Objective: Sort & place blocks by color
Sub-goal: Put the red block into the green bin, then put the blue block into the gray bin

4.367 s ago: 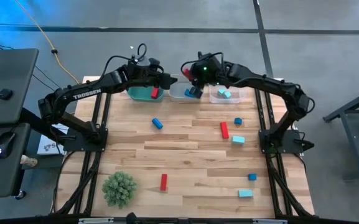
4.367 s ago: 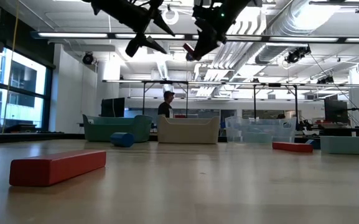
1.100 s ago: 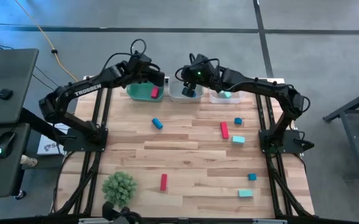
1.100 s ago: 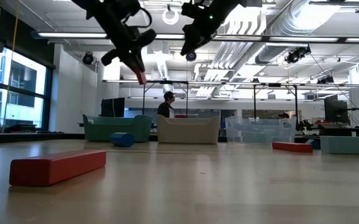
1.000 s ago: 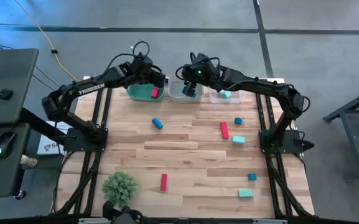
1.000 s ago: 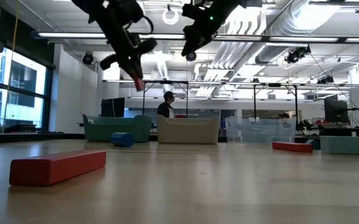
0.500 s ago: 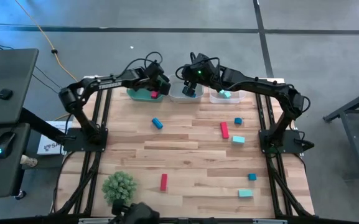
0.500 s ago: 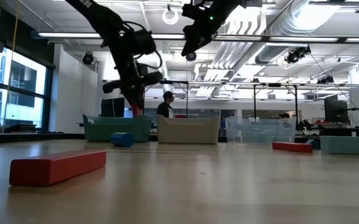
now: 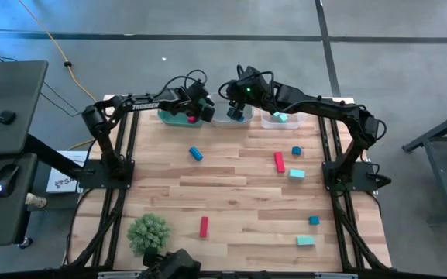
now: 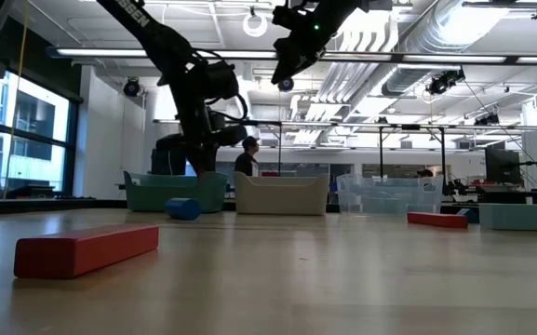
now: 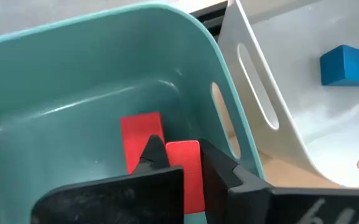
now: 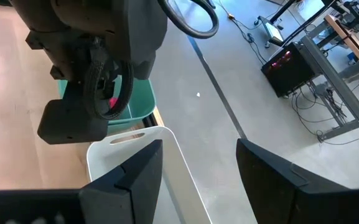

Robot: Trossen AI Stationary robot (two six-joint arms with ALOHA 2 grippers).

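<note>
Left gripper clenched a red block inside the teal bin; looked light, rigid, smooth, best pinched on flat sides. Right gripper hung released over the white bin beside it.

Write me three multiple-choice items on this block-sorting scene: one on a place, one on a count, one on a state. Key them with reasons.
1. Where is the left tool?
A. inside the teal bin
B. over the green plant ball
C. at the table's near edge

2. How many red blocks lie loose on the table top in the high view?
A. none
B. two
C. five

3. What is the right tool doing?
A. gripping a blue block
B. open and holding nothing
C. pressed flat on the table

Key: 1 A, the left wrist view shows it down in the bin with a red block. 2 B, one bar right of centre, one nearer the front. 3 B, its fingers stand apart above the white bin.
</note>
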